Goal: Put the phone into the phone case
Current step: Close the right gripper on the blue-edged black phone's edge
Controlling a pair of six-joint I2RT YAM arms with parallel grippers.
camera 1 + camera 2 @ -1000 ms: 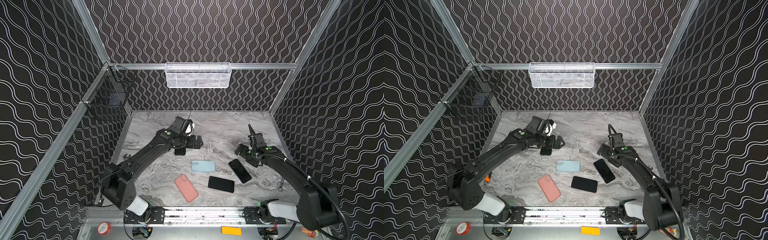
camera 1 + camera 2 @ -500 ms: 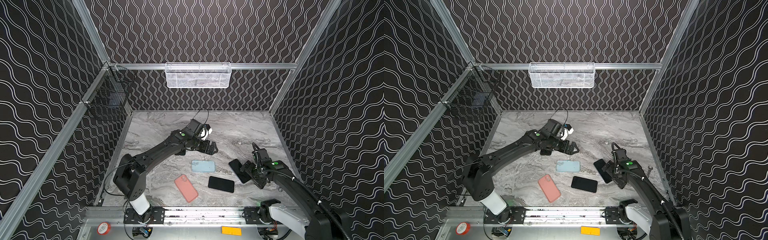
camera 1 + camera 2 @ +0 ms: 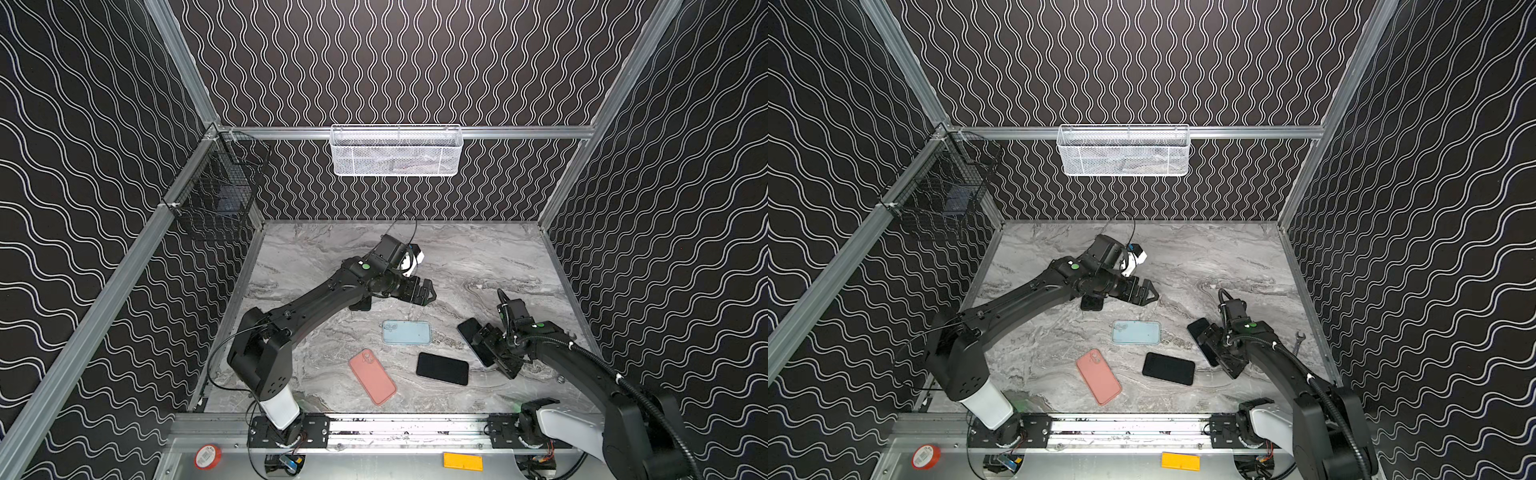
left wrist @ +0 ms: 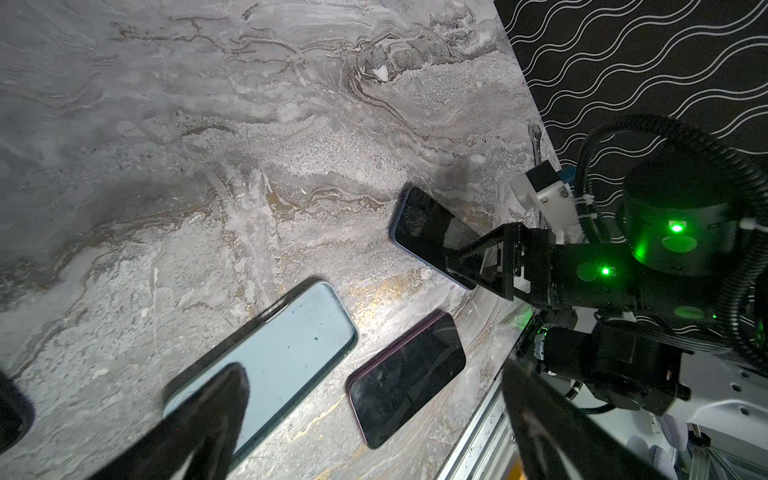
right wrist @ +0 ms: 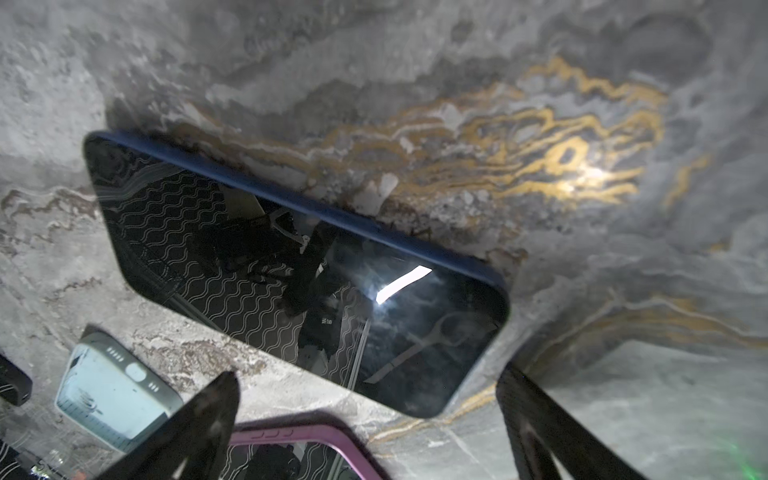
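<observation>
The right gripper [image 3: 496,354] is seen poised over the blue-edged black phone [image 5: 291,270], its fingers [image 5: 199,424] spread wide past one end, nothing gripped. The phone is laid flat, screen up, on the marble tabletop [image 3: 478,257], at the right. The light blue phone case [image 3: 406,332] is found near the middle, just left of the phone and apart from it. The left gripper [image 3: 424,293] is hung behind that case, jaws wide and empty. A purple-rimmed phone [image 3: 442,368] and a salmon-pink case [image 3: 372,376] are spotted nearer the front.
</observation>
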